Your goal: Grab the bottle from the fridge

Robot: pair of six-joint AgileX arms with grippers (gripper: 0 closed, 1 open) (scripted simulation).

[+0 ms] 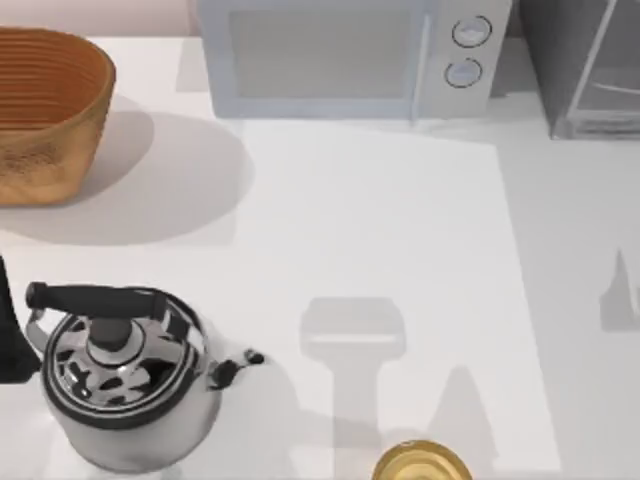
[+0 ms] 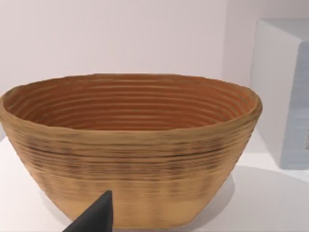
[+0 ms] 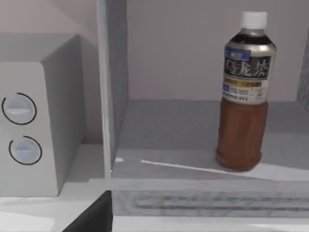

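The bottle [image 3: 244, 92] has a white cap, a grey label and a reddish-brown lower part. It stands upright on the shelf inside the fridge [image 3: 193, 130], whose front is open toward the right wrist camera. In the top view the dark grey fridge [image 1: 585, 70] stands at the back right corner. A dark part of my right gripper [image 3: 94, 217] shows close to the camera, short of the fridge's front edge and apart from the bottle. A dark part of my left gripper [image 2: 96, 217] faces the woven basket [image 2: 130, 145].
A light grey microwave [image 1: 340, 55] with two dials stands at the back middle, right beside the fridge. The basket [image 1: 45, 110] is at the back left. A steel kettle [image 1: 120, 375] stands at the front left, and a round golden object [image 1: 420, 465] lies at the front edge.
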